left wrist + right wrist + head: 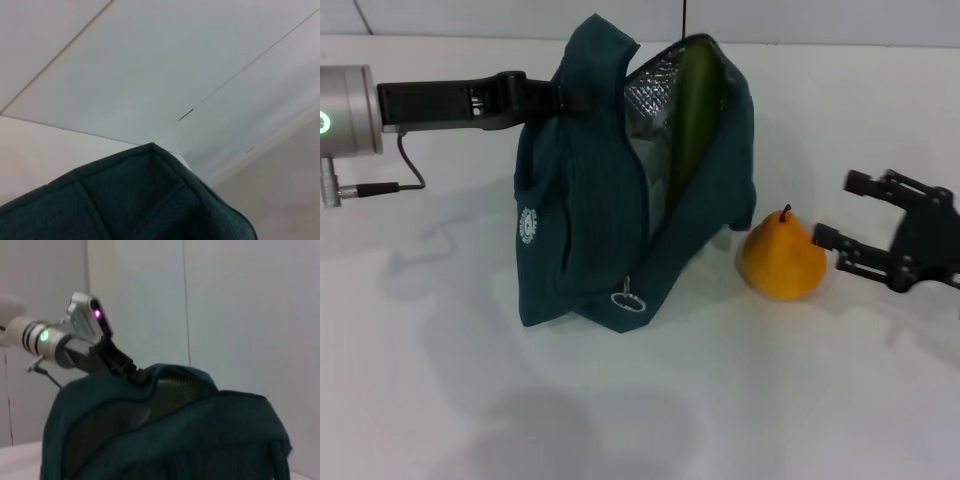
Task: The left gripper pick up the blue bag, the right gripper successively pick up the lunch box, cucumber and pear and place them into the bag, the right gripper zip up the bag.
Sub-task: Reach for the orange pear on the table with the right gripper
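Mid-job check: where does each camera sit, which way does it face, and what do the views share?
Head: above, looking down at the table; bag, pear, left gripper and right gripper show.
Left wrist: above the bag, facing the wall; no robot parts.
Right wrist: low, facing the bag; left gripper shows.
All share the bag.
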You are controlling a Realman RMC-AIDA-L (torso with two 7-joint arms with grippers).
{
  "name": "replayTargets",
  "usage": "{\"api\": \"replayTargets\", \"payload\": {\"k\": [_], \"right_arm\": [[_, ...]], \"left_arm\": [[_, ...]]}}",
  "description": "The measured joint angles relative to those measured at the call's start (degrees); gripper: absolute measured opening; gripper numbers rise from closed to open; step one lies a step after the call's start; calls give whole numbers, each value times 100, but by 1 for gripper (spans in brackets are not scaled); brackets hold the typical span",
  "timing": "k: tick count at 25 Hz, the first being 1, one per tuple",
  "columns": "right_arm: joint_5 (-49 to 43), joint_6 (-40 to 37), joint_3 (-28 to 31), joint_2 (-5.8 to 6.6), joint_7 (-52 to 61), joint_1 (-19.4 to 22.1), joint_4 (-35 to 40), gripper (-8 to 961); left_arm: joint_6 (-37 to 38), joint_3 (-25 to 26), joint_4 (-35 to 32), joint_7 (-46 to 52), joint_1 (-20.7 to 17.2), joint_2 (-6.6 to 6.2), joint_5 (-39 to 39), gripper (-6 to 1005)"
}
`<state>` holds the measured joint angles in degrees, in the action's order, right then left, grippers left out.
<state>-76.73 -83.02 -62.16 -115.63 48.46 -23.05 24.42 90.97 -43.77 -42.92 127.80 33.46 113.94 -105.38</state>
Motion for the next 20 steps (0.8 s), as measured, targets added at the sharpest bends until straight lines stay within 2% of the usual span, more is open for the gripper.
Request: {"api": "replayTargets", "payload": {"k": [4, 15, 20], "right_arm": [[16, 399, -202, -33, -125, -265, -48, 768], [37, 678, -425, -59, -131, -532, -80, 459], [45, 863, -630, -63, -128, -685, -211, 455]], "left_arm": [[-4, 0, 3, -33, -6, -2, 7, 42], [-10, 17, 3, -52, 21, -4, 9, 42], [-10, 18, -4, -53, 29, -4, 9, 42]]}}
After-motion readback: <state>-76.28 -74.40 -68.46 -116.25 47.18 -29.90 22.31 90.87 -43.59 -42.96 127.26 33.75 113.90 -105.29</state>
